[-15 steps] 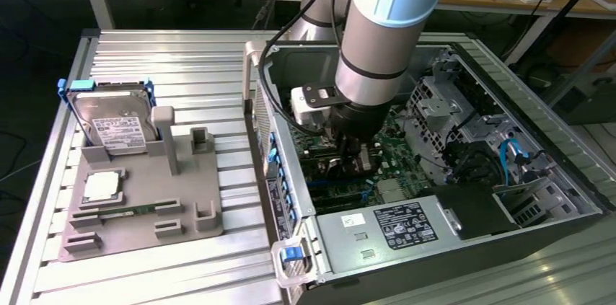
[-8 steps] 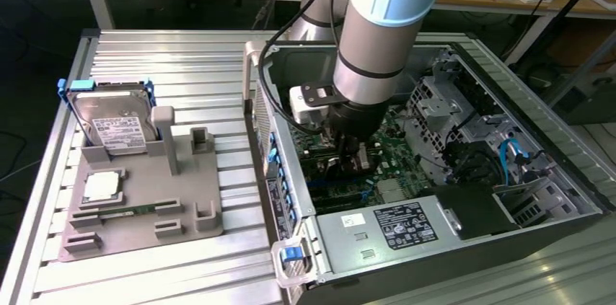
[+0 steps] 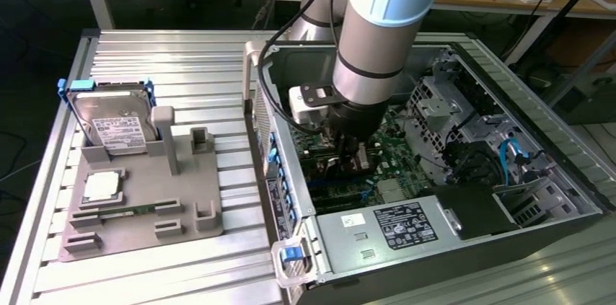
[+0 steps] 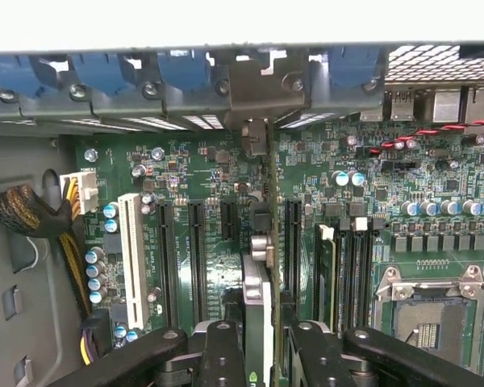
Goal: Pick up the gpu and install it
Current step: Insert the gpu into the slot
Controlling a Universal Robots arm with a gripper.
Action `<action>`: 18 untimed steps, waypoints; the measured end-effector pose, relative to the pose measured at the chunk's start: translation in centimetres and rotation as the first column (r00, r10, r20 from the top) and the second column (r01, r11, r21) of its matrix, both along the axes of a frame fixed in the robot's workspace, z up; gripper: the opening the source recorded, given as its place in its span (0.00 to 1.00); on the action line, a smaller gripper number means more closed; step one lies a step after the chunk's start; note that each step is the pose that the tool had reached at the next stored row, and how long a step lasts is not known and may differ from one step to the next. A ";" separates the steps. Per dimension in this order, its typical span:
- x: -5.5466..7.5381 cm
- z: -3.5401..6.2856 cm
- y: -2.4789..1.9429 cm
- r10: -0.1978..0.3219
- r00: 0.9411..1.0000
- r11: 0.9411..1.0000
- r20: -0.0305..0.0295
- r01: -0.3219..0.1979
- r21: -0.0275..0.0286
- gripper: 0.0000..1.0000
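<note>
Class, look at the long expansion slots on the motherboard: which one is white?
The slot nearest the yellow-and-black cable bundle; the others are black.

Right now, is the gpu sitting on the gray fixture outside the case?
No: the gripper holds the gpu edge-on over the motherboard, away from the gray fixture.

Nothing legible; the hard drive (image 3: 111,121) carries a white printed label; the power supply (image 3: 405,224) a dark one, both unreadable.
</note>
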State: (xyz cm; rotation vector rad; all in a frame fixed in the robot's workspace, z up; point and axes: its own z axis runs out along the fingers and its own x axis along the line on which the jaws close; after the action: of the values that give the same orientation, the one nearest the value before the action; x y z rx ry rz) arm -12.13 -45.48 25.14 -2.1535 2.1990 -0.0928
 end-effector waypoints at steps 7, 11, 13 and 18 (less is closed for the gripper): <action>-0.1 -0.29 0.00 0.000 1.000 1.000 0.000 0.000 0.000 0.27; -0.1 -0.71 0.00 0.000 1.000 1.000 -0.001 0.000 0.000 0.27; -0.1 -0.72 0.00 0.000 1.000 1.000 -0.001 0.000 0.000 0.27; -0.1 -0.74 0.00 0.000 1.000 1.000 0.000 0.000 0.000 0.27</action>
State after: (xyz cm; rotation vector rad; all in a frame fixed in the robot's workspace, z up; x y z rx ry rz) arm -12.27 -45.48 24.40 -2.1538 2.1993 -0.0924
